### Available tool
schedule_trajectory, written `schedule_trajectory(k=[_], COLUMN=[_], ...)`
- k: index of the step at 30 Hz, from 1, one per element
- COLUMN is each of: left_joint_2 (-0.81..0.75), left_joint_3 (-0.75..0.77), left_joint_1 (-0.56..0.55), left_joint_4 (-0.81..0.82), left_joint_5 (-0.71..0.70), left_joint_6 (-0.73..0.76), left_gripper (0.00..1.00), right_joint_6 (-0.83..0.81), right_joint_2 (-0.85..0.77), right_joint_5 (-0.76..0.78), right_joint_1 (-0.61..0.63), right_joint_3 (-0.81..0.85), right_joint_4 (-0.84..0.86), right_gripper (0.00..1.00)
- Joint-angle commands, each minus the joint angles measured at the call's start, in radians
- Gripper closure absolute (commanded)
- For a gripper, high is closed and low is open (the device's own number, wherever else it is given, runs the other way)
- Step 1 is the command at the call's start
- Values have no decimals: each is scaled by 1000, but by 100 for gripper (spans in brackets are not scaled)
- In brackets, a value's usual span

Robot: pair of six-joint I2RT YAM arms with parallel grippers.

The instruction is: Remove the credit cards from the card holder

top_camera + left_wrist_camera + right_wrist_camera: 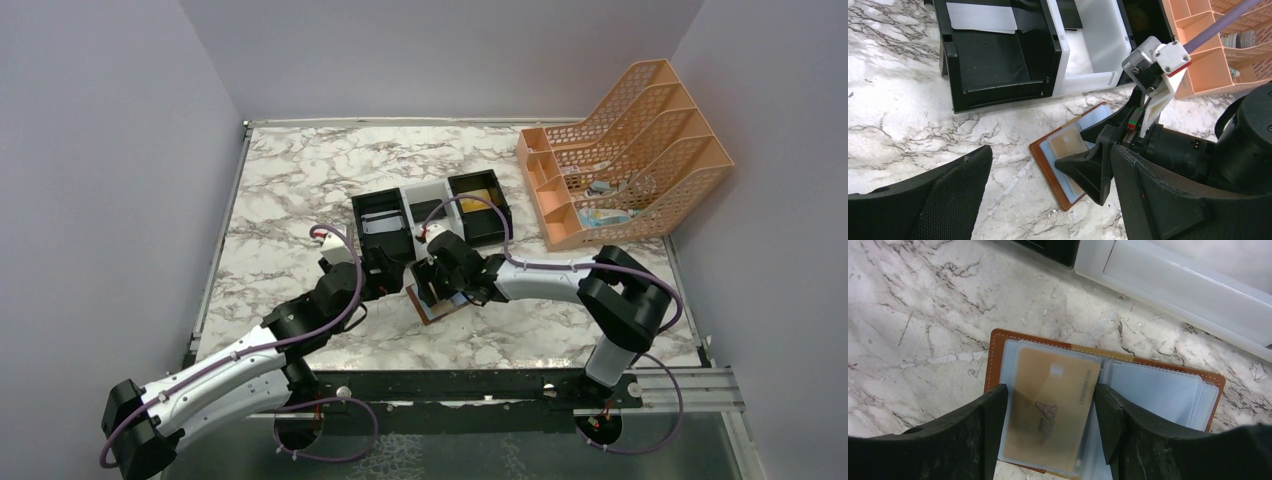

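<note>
The card holder (432, 312) lies open on the marble, its brown leather rim (995, 355) framing pale blue-grey pockets. A gold credit card (1050, 405) sits inside the left clear pocket, slightly askew. My right gripper (1050, 395) is down on the holder and open. Its two black fingers (973, 440) straddle the card close to its long edges. In the left wrist view one of those fingers (1088, 170) rests on the holder (1045, 165) beside the gold card (1068, 142). My left gripper (1050, 165) hangs open and empty just left of the holder, nothing between its fingers. In the top view the left gripper (385, 272) and the right gripper (437, 290) nearly meet.
A black-white-black three-compartment tray (430, 195) stands just beyond the holder. A pale grey card (980, 17) lies in its left black bin and something yellow (475, 195) in its right one. An orange file rack (625, 150) fills the back right corner.
</note>
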Motion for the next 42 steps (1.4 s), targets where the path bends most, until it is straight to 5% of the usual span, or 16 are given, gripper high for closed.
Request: schedule_trajectory(k=[1,13,17,33,42], left_joint_2=[13,72,120,-62,-78], left_joint_3=[5,19,37,-28,-26], left_joint_1=[5,5,5,5,5], left_joint_4=[25,73,79,8,-18], left_joint_5=[28,143,174,2,-11], left_joint_6=[13,106,133,-2,-5], left_gripper=[9,9,9,9,9], right_joint_6=[21,108,58,-44,32], right_joint_2=[-33,-47,-41,57,100], right_joint_5=[-116,-368,-367,80,106], right_joint_1=[-5,-160,-161,8,13], right_joint_3=[-75,-190,-171,-20,40], right_joint_4=[77,246,208,-33,-98], right_gripper=[38,49,42,31,30])
